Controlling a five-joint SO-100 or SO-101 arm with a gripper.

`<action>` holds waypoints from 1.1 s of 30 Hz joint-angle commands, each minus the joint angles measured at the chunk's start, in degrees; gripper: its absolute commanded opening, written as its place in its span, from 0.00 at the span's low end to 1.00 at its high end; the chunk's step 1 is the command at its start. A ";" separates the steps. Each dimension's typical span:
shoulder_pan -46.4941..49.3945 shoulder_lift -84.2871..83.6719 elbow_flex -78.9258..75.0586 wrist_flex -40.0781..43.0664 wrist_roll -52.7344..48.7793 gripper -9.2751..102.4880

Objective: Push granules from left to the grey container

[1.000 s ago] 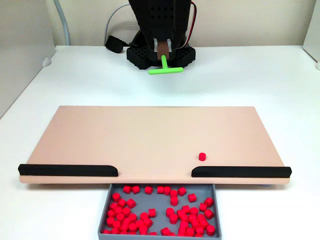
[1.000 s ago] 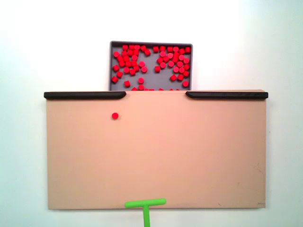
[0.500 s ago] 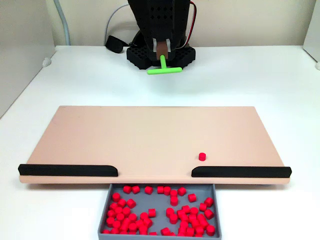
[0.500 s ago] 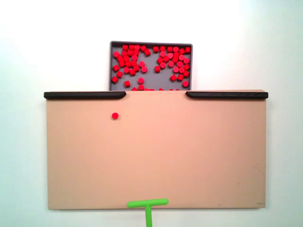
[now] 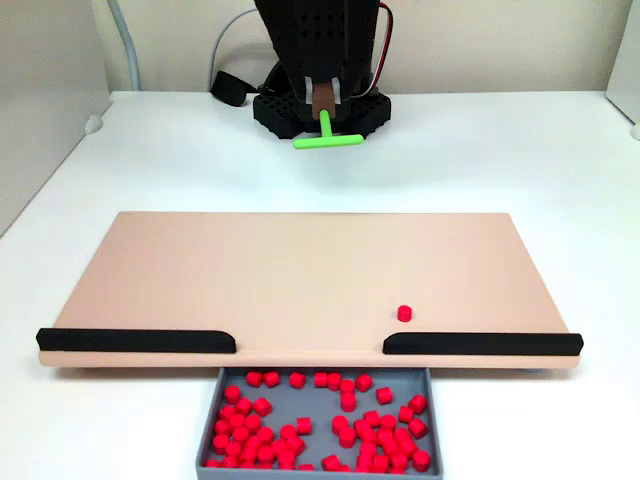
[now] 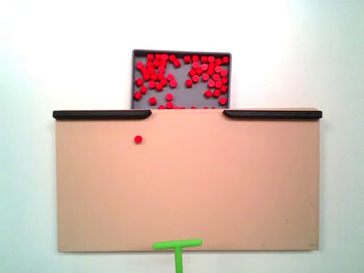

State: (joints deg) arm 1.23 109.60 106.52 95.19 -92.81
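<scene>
A lone red granule (image 5: 404, 313) lies on the pinkish-tan board (image 5: 300, 270), just behind the inner end of the right black rail (image 5: 482, 344). In the top-down fixed view the same granule (image 6: 138, 139) sits below the left rail (image 6: 102, 114). Several granules (image 5: 345, 435) fill the grey container (image 5: 316, 404) under the gap between the rails; it is the container (image 6: 181, 91) at the board's top edge in the other fixed view. My gripper (image 5: 323, 100) hangs beyond the board's far edge, shut on the stem of a green T-shaped pusher (image 5: 327, 140), whose bar (image 6: 177, 244) overlaps the board's bottom edge.
The arm's black base (image 5: 320, 110) stands at the back of the white table, with cables (image 5: 232, 40) behind it. A grey panel (image 5: 40, 110) stands at the left. White table surface surrounds the board (image 6: 187, 182) on all sides.
The green pusher has shifted very slightly sideways over the last second and has been nearly still for half a second. The lone granule and the ones in the container have not moved.
</scene>
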 commanded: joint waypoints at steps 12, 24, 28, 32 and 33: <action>-3.69 0.35 -1.32 0.09 2.99 0.08; -4.22 -0.35 -1.32 0.09 6.24 0.08; -4.57 -0.26 -1.32 0.09 8.09 0.08; -5.54 -0.44 -1.41 0.09 13.10 0.08; -5.98 -0.53 -1.41 0.09 14.85 0.08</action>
State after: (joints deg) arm -3.78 108.54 106.52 95.19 -81.39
